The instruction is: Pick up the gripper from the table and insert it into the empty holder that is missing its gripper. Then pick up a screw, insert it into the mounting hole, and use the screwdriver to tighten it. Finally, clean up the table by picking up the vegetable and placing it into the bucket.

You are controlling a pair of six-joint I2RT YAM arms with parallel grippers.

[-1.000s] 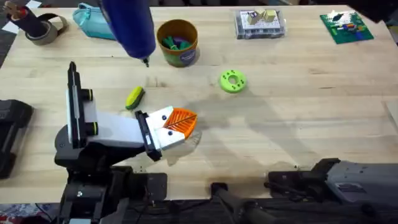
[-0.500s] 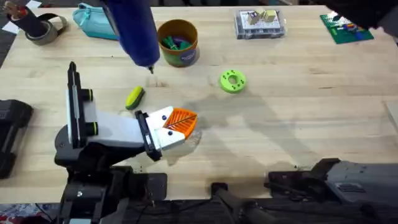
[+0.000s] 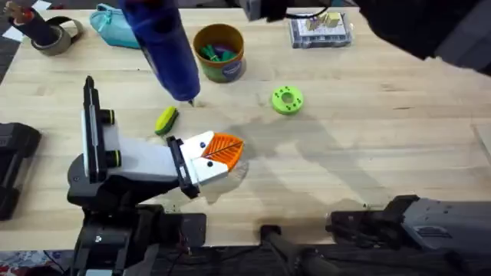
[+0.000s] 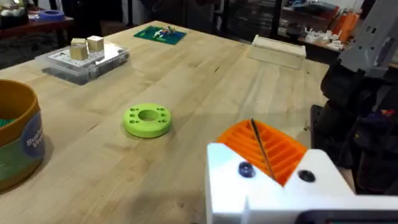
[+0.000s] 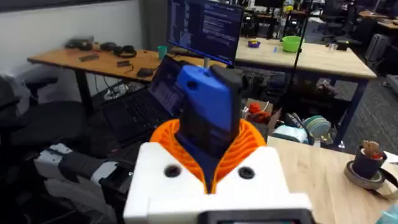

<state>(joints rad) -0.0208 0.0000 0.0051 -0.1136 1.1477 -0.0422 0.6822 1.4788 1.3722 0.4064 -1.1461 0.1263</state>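
My right gripper [image 5: 208, 140] is shut on the blue screwdriver [image 3: 165, 46], which hangs tilted over the table [image 3: 345, 146]. Its metal tip is just beyond the yellow-green vegetable [image 3: 166, 120] and short of the holder's orange pads. The holder [image 3: 130, 157] stands at the lower left and carries my left gripper [image 3: 224, 151], whose ribbed pads [image 4: 283, 152] are shut with a thin seam between them. Two dark dots mark its white bases; whether a screw sits in either I cannot tell. The bucket [image 3: 219, 52] stands behind, with coloured bits inside.
A green disc with holes [image 3: 287, 100] lies right of the screwdriver tip. A teal pouch [image 3: 115, 23] and a tape roll [image 3: 54, 34] sit at the back left, and a clear tray of blocks [image 3: 321, 31] at the back. The right arm looms dark across the upper right.
The screwdriver has come down and to the right, its tip nearer the vegetable and the holder's pads. More of the right arm now covers the upper right. The holder has not moved.
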